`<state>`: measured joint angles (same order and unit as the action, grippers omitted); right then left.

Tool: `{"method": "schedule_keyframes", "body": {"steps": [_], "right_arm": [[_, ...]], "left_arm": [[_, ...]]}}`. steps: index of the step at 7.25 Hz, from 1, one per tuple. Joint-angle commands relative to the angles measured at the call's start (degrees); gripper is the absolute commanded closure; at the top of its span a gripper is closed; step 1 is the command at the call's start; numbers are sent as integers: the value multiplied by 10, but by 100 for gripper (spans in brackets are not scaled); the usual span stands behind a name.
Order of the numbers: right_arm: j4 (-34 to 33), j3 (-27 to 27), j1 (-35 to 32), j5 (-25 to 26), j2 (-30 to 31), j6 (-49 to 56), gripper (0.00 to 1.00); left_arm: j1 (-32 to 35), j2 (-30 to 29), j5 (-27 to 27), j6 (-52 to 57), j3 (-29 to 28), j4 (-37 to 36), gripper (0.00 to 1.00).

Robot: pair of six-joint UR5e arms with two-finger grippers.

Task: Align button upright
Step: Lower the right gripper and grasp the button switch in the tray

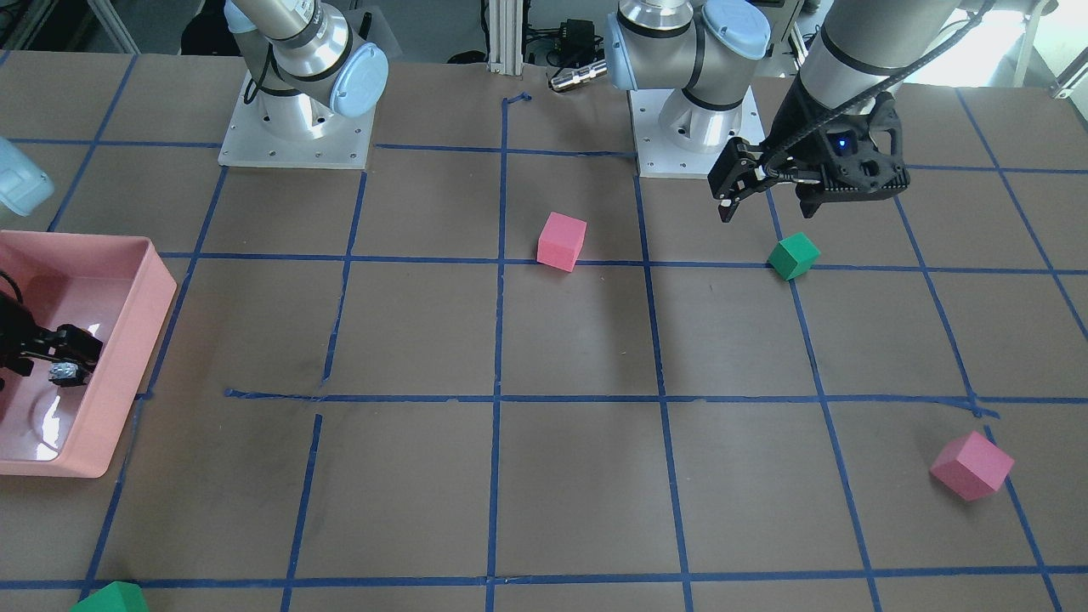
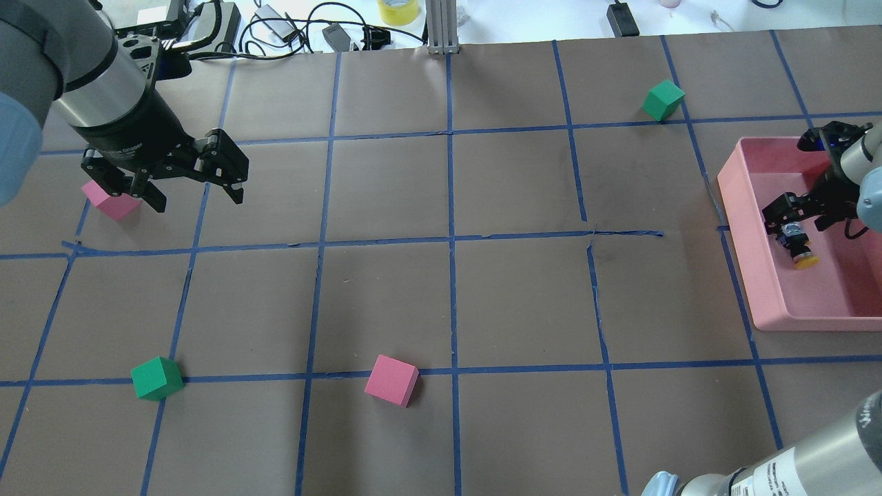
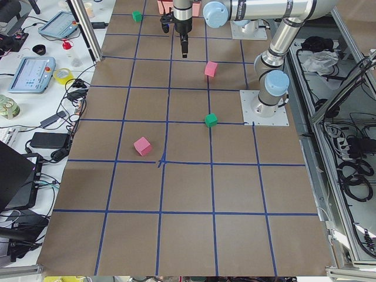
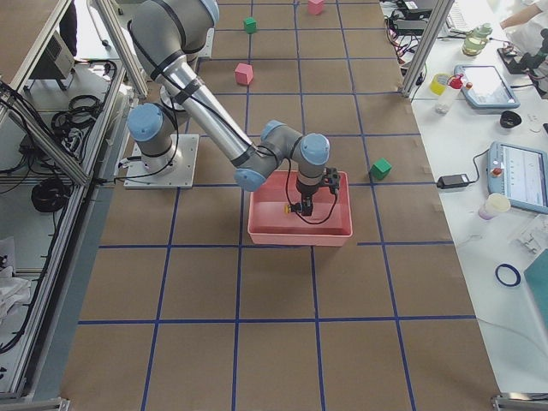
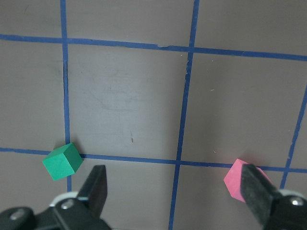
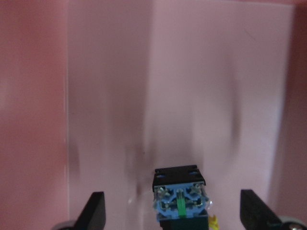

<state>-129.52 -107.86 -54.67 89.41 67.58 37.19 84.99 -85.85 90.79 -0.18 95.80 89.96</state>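
The button [image 2: 798,246] lies on its side inside the pink tray [image 2: 741,227], its yellow cap pointing away from my right gripper. In the right wrist view its contact block base [image 6: 180,201] faces the camera, between the two wide-apart fingers [image 6: 96,211] and touching neither. My right gripper [image 2: 791,219] is open, low in the tray, right at the button's base; it also shows in the front view [image 1: 61,361]. My left gripper [image 2: 198,200] is open and empty, above the table beside a pink cube [image 2: 110,200].
Foam cubes lie on the taped brown table: a green one [image 2: 157,378] and a pink one [image 2: 391,380] near the robot, another green one [image 2: 663,100] at the far side near the tray. Cables and gear lie beyond the far edge.
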Motion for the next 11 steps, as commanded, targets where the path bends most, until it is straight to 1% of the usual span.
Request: {"method": "schedule_keyframes", "body": {"steps": [1, 3, 4, 5, 6, 7, 8, 9, 10, 11], "right_arm": [[1, -4, 0, -4, -3, 2, 1], [1, -5, 0, 1, -3, 7, 1], [2, -5, 0, 3, -4, 14, 10], [4, -5, 0, 3, -4, 18, 15], [4, -5, 0, -1, -4, 19, 15], [5, -6, 0, 3, -4, 26, 37], [6, -7, 0, 3, -2, 46, 63], [9, -7, 0, 4, -2, 49, 72], [14, -7, 0, 3, 1, 51, 92], [16, -6, 0, 3, 3, 50, 100]], "left_arm": [[0, 1, 0, 0, 0, 1, 0], [-1, 1, 1, 0, 1, 1, 0], [-1, 1, 1, 0, 1, 1, 0], [-1, 1, 2, 0, 3, 1, 0], [-1, 1, 1, 0, 4, 1, 0], [-1, 1, 1, 0, 4, 1, 0], [-1, 1, 1, 0, 4, 1, 0], [-1, 1, 1, 0, 4, 1, 0], [-1, 1, 1, 0, 4, 1, 0], [-1, 1, 1, 0, 8, 1, 0]]}}
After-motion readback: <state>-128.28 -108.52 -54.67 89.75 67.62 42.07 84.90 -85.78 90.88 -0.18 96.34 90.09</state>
